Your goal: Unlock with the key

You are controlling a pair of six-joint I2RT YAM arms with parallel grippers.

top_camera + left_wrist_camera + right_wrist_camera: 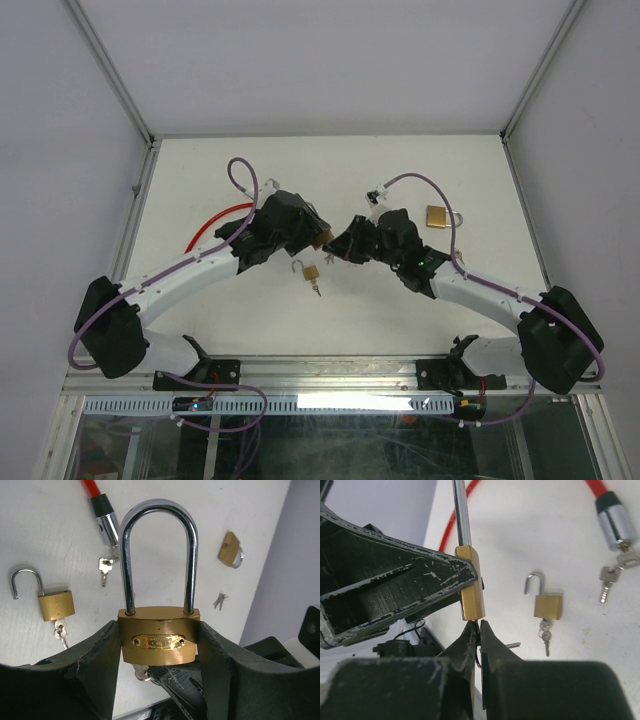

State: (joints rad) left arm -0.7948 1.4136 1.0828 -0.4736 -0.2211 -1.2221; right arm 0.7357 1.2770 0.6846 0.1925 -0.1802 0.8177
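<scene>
Toward the front edge of the white tabletop (pixel 400 165), a small brass padlock (pixel 311 272) is laid flat. Its thin steel shackle is swung open and keys (pixel 60 630) hang from its base. Just beyond, over the middle, a long-shackle padlock (pixel 157 625) is clamped across its smooth brass body by the left gripper (pixel 159 642), with both legs of the polished arched shackle seated. A silver key (pixel 142 673) is pinched at its underside by the tightly closed right gripper (pixel 479 628). Farther off, a red cable lock (pixel 106 522) with a chrome barrel is seen toward the left edge, and a second small padlock (pixel 437 216) toward the right edge.
</scene>
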